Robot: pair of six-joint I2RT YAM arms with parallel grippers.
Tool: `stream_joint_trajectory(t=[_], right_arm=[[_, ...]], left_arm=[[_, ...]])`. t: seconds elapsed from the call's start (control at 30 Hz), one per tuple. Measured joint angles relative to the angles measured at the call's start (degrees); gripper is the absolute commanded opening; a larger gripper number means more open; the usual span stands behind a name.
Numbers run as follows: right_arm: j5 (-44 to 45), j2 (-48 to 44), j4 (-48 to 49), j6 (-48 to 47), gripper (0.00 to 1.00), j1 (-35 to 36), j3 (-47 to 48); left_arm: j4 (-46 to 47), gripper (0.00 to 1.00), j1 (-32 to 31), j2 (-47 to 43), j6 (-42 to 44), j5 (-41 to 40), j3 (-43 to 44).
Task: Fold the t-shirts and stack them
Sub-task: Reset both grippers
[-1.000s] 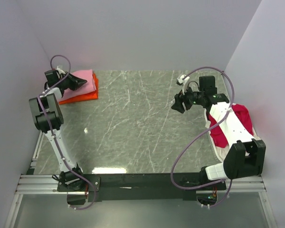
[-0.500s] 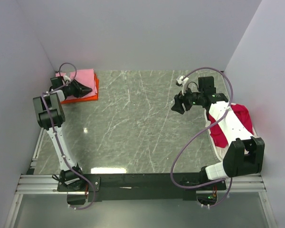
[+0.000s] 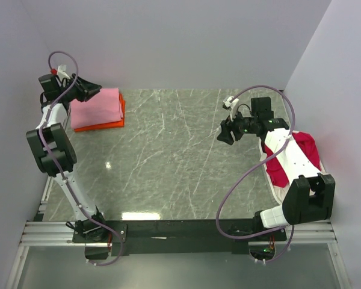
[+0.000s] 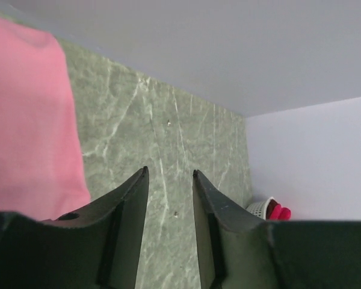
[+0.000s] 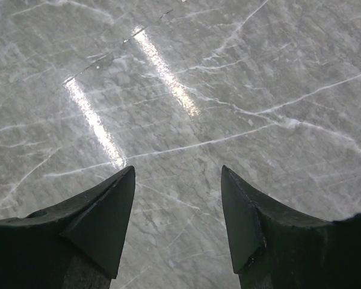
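T-shirts at two edges of a marbled desk

T-shirts lie in two places. At the far left corner we see a light pink t-shirt (image 3: 97, 107) folded flat on top of a folded orange-red t-shirt (image 3: 111, 124), whose edge shows along the near and right sides of the pink one. At the right edge, a crimson t-shirt (image 3: 308, 146) lies loose in a white basket, partly hidden under the right arm.

The desk (image 3: 168, 162) is a grey-green, stone-patterned slab with pale veins. It is glossy enough to throw back light as bright streaks near its front edge and under the right wrist camera. Plain pale lilac-grey walls (image 3: 180, 42) close it in at the left, back and right. A metal rail (image 3: 180, 232) runs along the near edge and carries both arm bases. A purple cable (image 3: 265, 87) loops off each arm.

The left tool (image 4: 168, 198) hangs in the air at the far left corner, by the back edge of the pink t-shirt. Its fingers stand a narrow gap apart with only desk showing between them, gripping nothing. The right tool (image 5: 177, 201) hovers over bare desk right of centre, to the left of the basket, its fingers spread wide and holding nothing.
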Motion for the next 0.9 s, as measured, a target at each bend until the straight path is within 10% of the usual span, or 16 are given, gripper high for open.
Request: stream_joint_trajectory(t=[0.47, 0.9], right_arm=[[-0.1, 0.0, -0.2, -0.1, 0.66, 0.0, 0.0], [0.3, 0.1, -0.7, -0.3, 0.66, 0.0, 0.0]], left_arm=[[-3.1, 0.33, 1.7, 18.4, 1.6, 4.3, -0.2], [-12.7, 0.63, 2.5, 8.5, 4.8, 0.3, 6.4]])
